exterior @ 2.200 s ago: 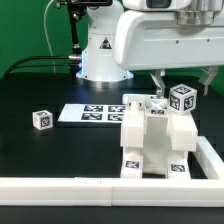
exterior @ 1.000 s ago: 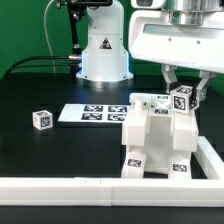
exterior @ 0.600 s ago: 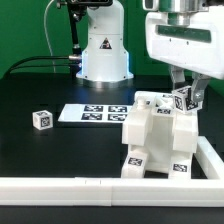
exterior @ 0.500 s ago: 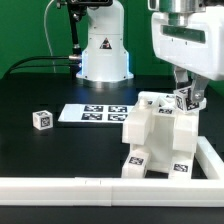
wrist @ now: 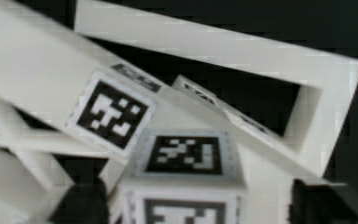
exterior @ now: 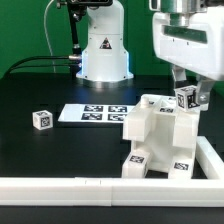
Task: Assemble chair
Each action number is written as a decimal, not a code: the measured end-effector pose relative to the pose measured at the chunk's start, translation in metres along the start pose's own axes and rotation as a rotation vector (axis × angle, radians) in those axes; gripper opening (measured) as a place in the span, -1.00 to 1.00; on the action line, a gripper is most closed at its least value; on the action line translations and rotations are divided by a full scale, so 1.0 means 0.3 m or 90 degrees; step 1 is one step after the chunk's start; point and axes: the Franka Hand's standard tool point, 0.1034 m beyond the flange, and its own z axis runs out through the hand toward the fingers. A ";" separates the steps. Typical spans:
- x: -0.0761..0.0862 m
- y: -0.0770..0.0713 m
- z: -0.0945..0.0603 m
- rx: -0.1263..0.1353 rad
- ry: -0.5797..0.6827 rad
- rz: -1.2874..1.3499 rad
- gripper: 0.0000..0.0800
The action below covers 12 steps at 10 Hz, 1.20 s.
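Observation:
The chair point(exterior: 155, 140) is a white blocky assembly with black-and-white tags, standing near the front at the exterior view's right. A tagged cube sits on its far right corner. My gripper point(exterior: 187, 95) hangs over that cube, its dark fingers point(exterior: 175, 90) on either side of the tagged top. In the wrist view the tagged cube point(wrist: 185, 155) lies between my gripper's point(wrist: 197, 205) jaws with a gap on each side, so the gripper is open and holds nothing. A white frame piece point(wrist: 211, 70) of the chair runs behind it.
A small tagged white cube point(exterior: 41, 119) lies alone at the exterior view's left. The marker board point(exterior: 95, 113) lies flat behind the chair. A long low white rail point(exterior: 90, 187) borders the front and turns up the right side point(exterior: 212, 152). The robot's base point(exterior: 100, 50) stands at the back.
The gripper carried the tagged cube slightly to the exterior view's right at the chair's far corner. Its jaws have now spread apart and let go of the cube.

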 end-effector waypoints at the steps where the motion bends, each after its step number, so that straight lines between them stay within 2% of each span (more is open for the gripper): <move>1: 0.003 -0.003 0.001 0.003 0.000 -0.072 0.43; 2: 0.012 0.000 0.004 0.002 0.000 -0.182 0.58; 6: 0.021 0.005 0.009 -0.001 0.001 -0.397 0.62; 8: 0.002 -0.006 0.027 -0.025 -0.022 -0.607 0.62; 9: -0.031 -0.007 0.035 -0.041 -0.034 -0.689 0.62; 10: -0.030 -0.008 0.035 -0.039 -0.033 -0.689 0.62; 11: -0.026 -0.007 0.036 -0.040 -0.032 -0.662 0.30; 12: -0.027 -0.007 0.036 -0.041 -0.031 -0.644 0.30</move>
